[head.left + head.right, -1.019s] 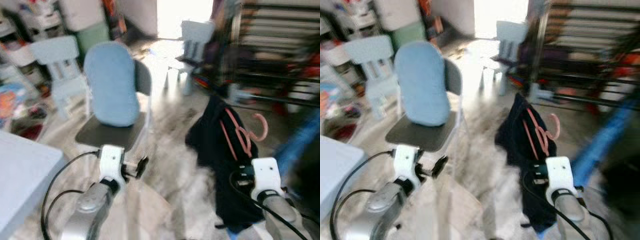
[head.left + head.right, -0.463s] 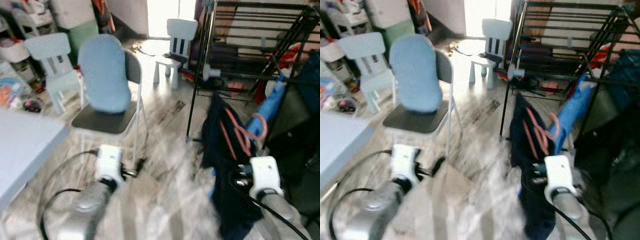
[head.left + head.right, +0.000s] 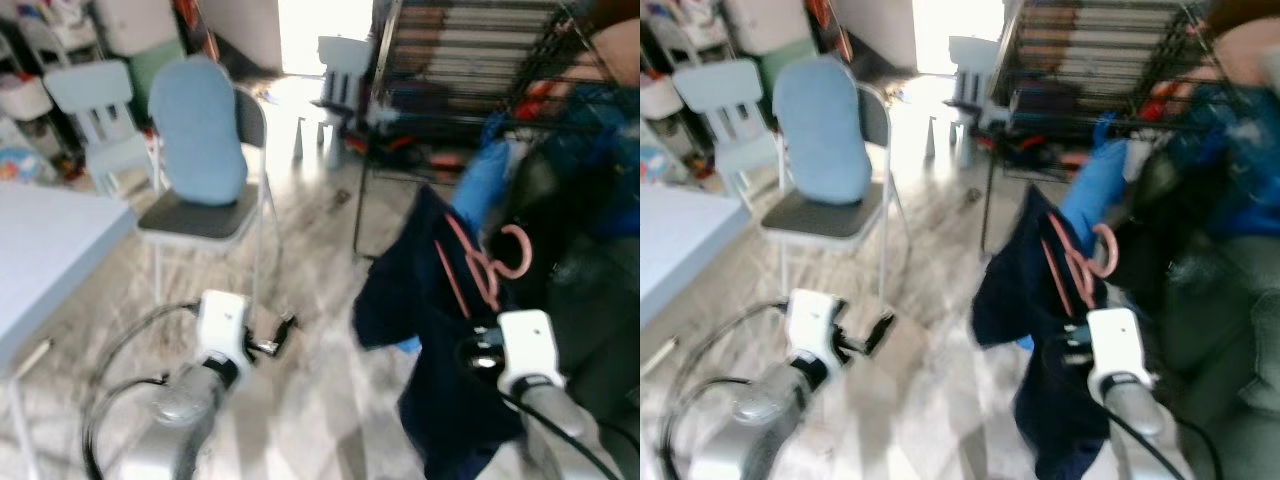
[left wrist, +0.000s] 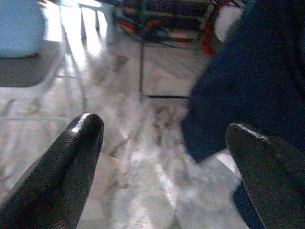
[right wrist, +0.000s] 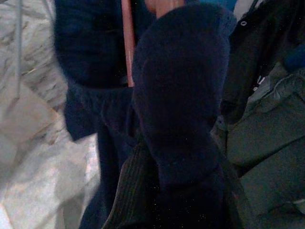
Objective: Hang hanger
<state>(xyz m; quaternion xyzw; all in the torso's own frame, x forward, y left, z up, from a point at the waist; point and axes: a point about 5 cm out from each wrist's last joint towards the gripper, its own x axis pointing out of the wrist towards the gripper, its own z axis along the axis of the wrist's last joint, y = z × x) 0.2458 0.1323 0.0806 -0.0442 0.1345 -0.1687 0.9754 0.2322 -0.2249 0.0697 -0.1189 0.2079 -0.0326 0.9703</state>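
Observation:
A pink hanger (image 3: 487, 270) carries a dark navy garment (image 3: 415, 300) and hangs low at the right. My right gripper (image 3: 478, 352) is shut on the hanger, its fingers around the cloth. In the right wrist view the pink hanger bar (image 5: 127, 43) runs beside a bunch of navy cloth held between the fingers. The black drying rack (image 3: 440, 60) stands behind and above the hanger. My left gripper (image 3: 282, 333) is held out low over the floor, open and holding nothing. Its two fingertips (image 4: 78, 138) are spread wide in the left wrist view.
A folding chair with a blue back cushion (image 3: 200, 130) stands ahead on the left, with a light blue table (image 3: 40, 240) beside it. Two small white chairs (image 3: 340, 60) stand farther back. Blue and dark clothes (image 3: 570, 200) hang on the right.
The whole picture has shifted, so the camera has moved: the rack and hanging clothes now sit closer on the right. Both arms keep their pose, and the right still holds the hanger.

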